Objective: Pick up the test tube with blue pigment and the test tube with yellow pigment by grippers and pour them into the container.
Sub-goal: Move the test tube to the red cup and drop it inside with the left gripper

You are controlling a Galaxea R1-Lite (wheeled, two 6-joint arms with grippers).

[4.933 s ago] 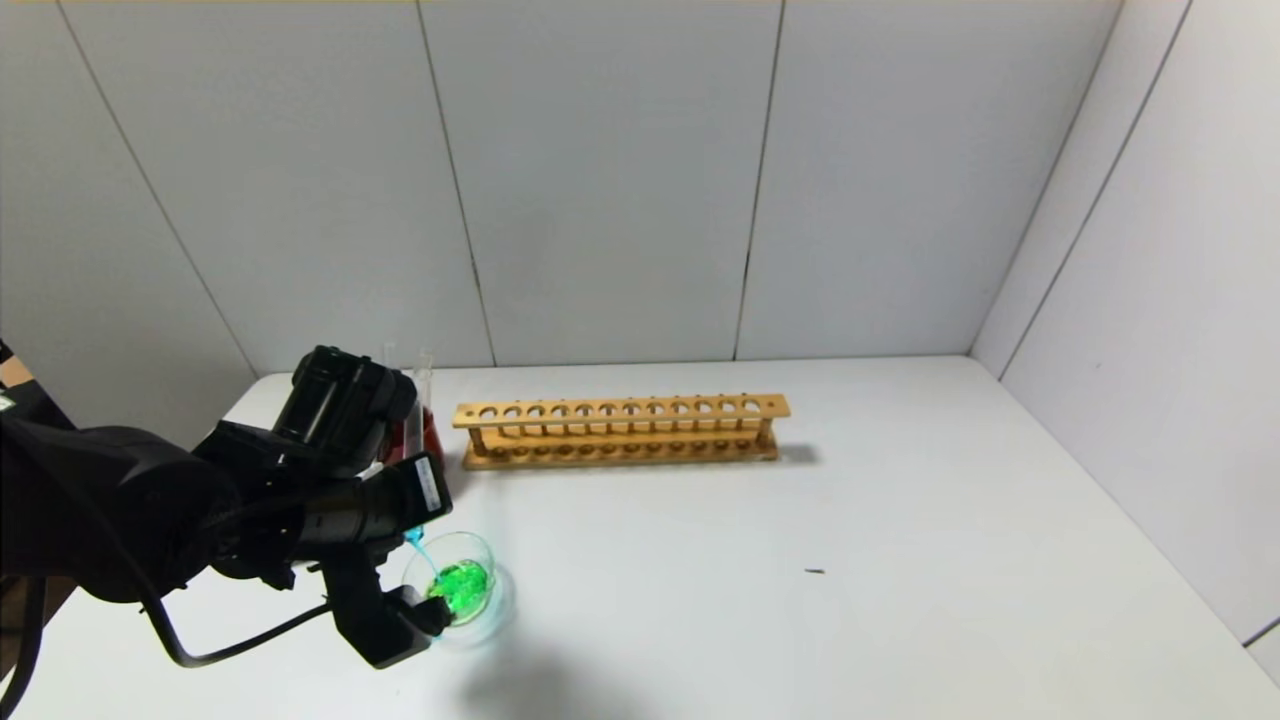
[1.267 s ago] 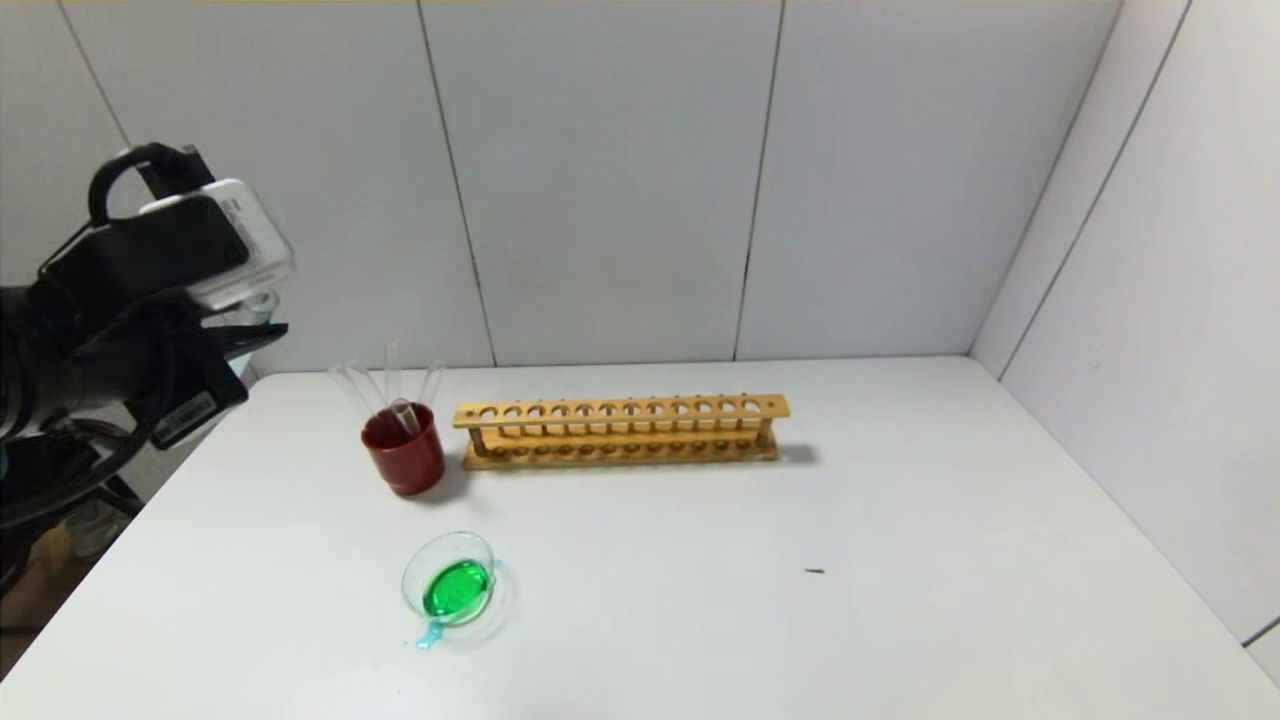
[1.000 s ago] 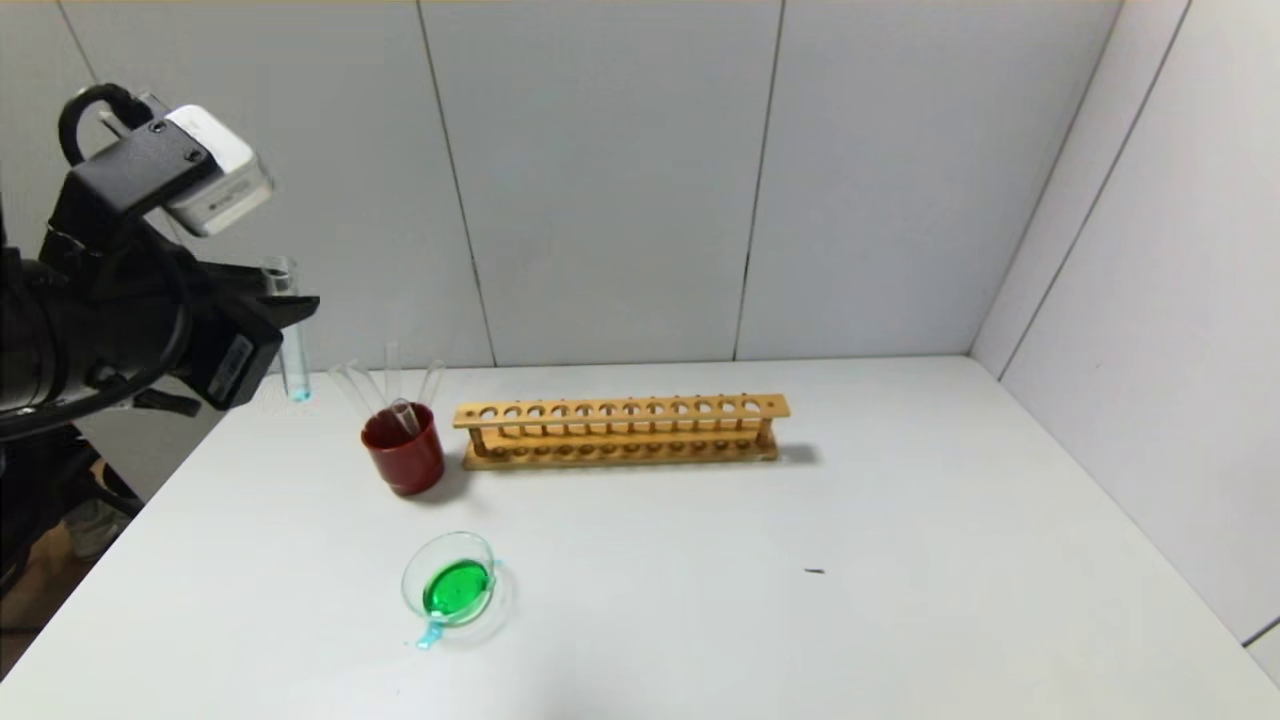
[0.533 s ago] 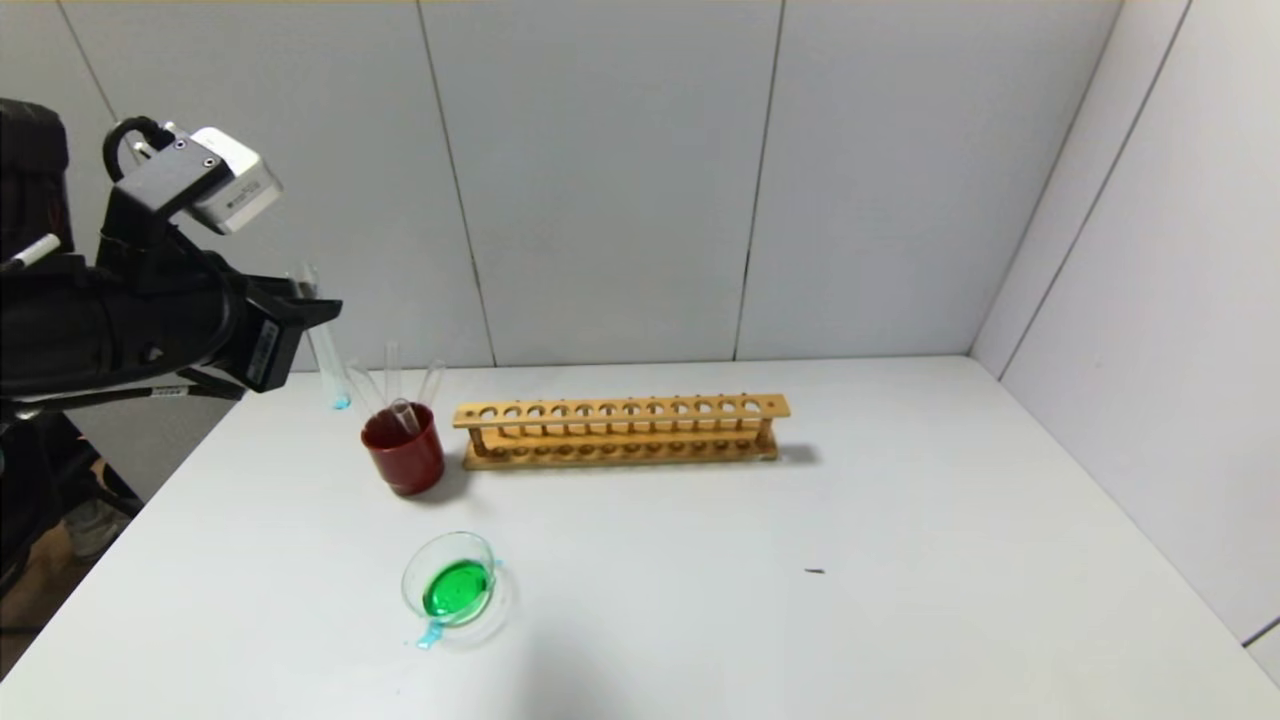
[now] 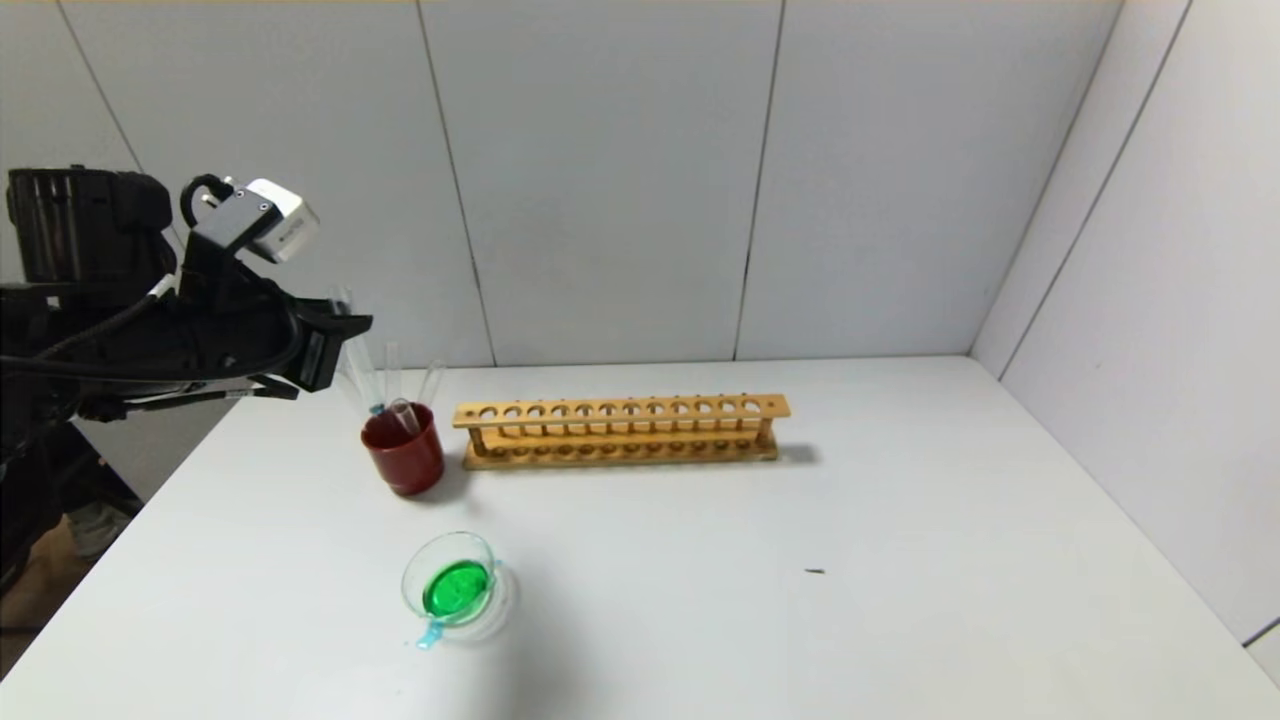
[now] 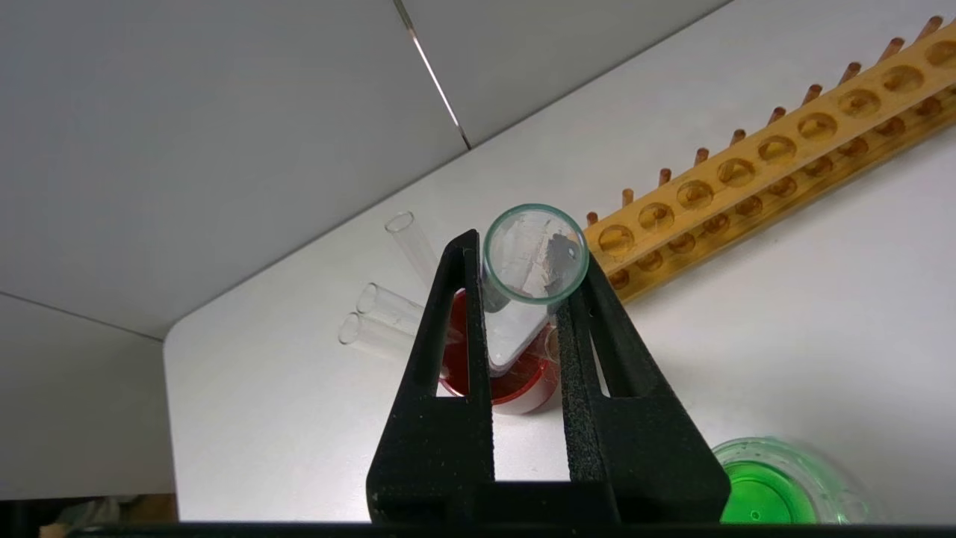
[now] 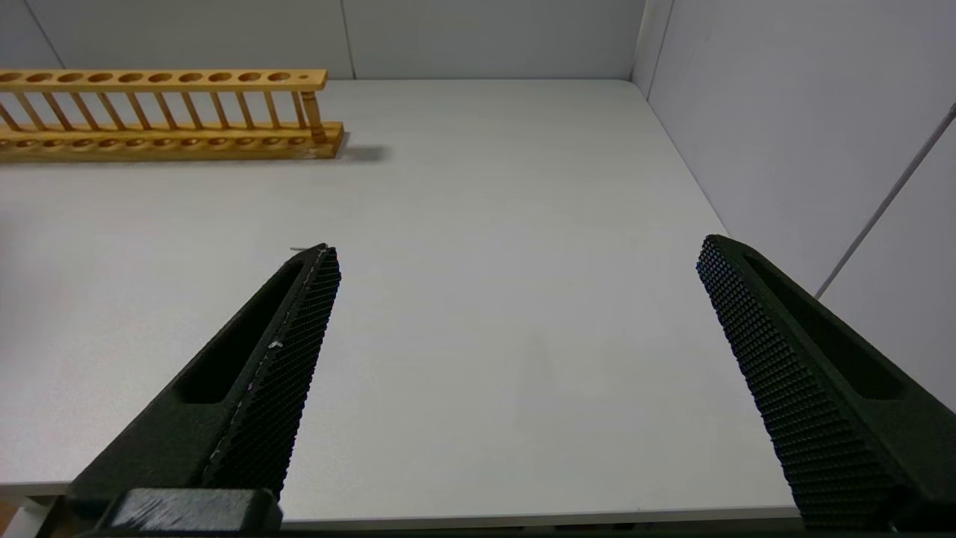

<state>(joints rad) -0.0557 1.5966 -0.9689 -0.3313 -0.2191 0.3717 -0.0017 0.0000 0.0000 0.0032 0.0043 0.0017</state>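
Observation:
My left gripper is shut on the test tube with blue pigment, nearly empty, with a trace of teal at its bottom. It holds the tube slanted, bottom end at the rim of the red cup. The left wrist view shows my left gripper clamped below the tube's open mouth. The container sits near the front and holds green liquid. No yellow-bottomed tube is in view. My right gripper is open and empty over bare table on the right.
The red cup holds a few colourless tubes. A wooden rack stands empty right of the cup. A small blue spill lies at the dish's near edge. A dark speck lies on the table.
My left arm has risen, carrying the tube from the dish to the red cup. About five seconds ago it was tipping blue liquid into the dish.

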